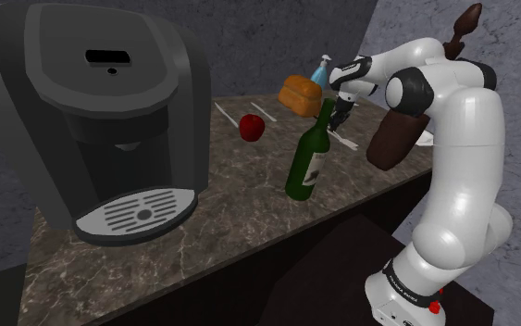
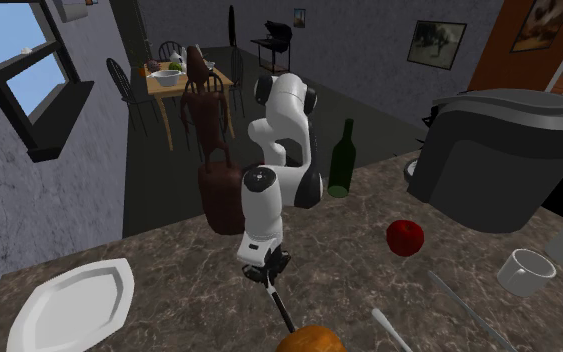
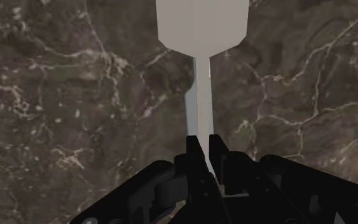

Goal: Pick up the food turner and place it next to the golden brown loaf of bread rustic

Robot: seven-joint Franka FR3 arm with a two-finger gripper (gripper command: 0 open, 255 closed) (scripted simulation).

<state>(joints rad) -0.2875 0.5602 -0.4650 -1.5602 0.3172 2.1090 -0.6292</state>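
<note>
The food turner is pale grey, with a flat blade and a thin handle. The handle runs back between the fingers of my black gripper, which are shut on it. The blade sticks out ahead of the fingers, low over the dark marble counter. In the second exterior view the gripper points down and the turner slants from it towards the golden brown loaf at the bottom edge. In the shoulder view the gripper hangs just right of the loaf.
A green bottle stands close to the arm and a red apple lies left of it. A big dark coffee machine takes up the left. A white plate, a white cup and loose utensils lie about.
</note>
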